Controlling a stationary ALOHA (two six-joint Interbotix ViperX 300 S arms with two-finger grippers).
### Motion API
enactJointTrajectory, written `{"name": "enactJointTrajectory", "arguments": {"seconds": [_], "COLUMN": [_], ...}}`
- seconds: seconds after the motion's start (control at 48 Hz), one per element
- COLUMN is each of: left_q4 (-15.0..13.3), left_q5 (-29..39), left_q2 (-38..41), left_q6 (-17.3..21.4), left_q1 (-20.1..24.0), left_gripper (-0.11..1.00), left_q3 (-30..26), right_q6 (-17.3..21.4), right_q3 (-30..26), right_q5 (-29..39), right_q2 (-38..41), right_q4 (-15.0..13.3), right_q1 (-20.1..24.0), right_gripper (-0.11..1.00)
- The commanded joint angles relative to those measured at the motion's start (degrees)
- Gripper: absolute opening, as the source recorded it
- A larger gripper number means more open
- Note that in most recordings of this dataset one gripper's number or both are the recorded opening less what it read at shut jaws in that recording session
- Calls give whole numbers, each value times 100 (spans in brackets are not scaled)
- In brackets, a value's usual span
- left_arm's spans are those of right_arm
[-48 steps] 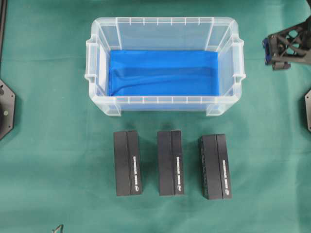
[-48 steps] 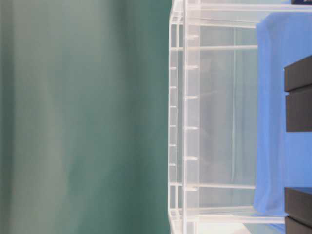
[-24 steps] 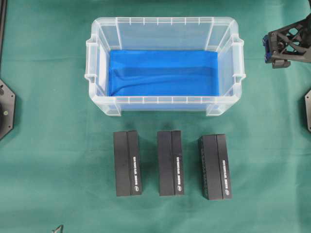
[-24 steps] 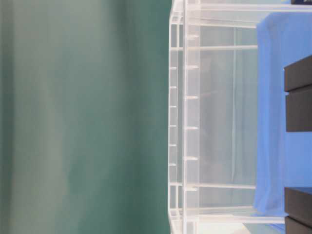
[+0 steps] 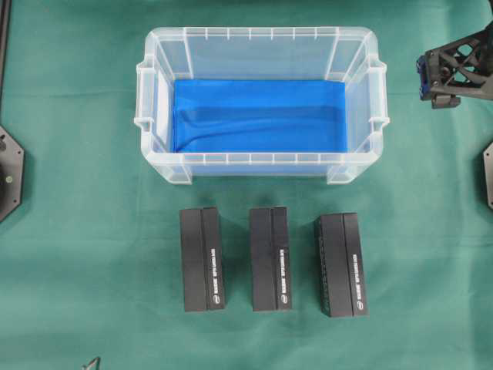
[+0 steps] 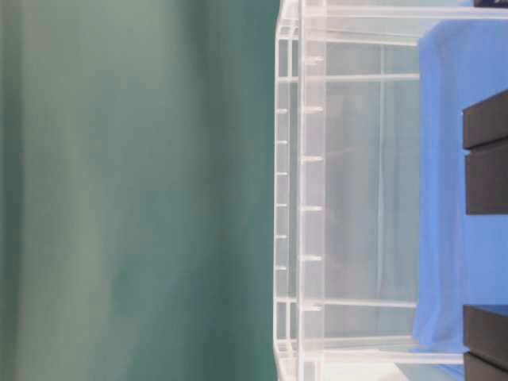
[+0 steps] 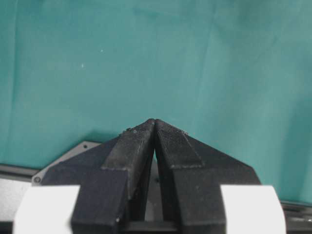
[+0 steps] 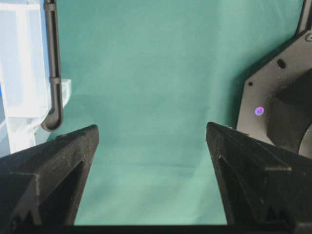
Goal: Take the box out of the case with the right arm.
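- Right gripper [image 8: 152,146] spread wide, holding nothing, beside the case [image 5: 262,38].
- Left gripper [image 7: 155,126] closed, empty.
- Three black boxes [image 5: 269,259] on the green surface [image 5: 77,231].

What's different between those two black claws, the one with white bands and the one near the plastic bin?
The left gripper has its fingers pressed together into one point; the right gripper has its fingers spread wide with only green cloth between them. The left one carries white bands; the right one shows none. The case shows beside the right gripper, but not beside the left. Both are black, pointed and hold nothing.
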State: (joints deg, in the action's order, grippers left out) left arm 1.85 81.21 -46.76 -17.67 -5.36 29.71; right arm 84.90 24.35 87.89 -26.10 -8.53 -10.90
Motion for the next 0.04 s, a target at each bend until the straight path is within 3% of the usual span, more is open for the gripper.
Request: {"name": "enactJointTrajectory", "arguments": {"seconds": [0.0, 0.021], "left_q4": [9, 18], "left_q5": [-18, -18], "left_q2": [35, 26], "left_q6": [9, 9], "left_q1": [9, 9], "left_gripper": [2, 2], "left_q3": [-105, -114], "right_q6": [0, 0], "right_q3": [-53, -53], "right_q5": [-26, -26], "right_q2": [-70, -70], "right_q4": [-9, 0], "right_q1": [-9, -9], "right_gripper": [86, 86]}}
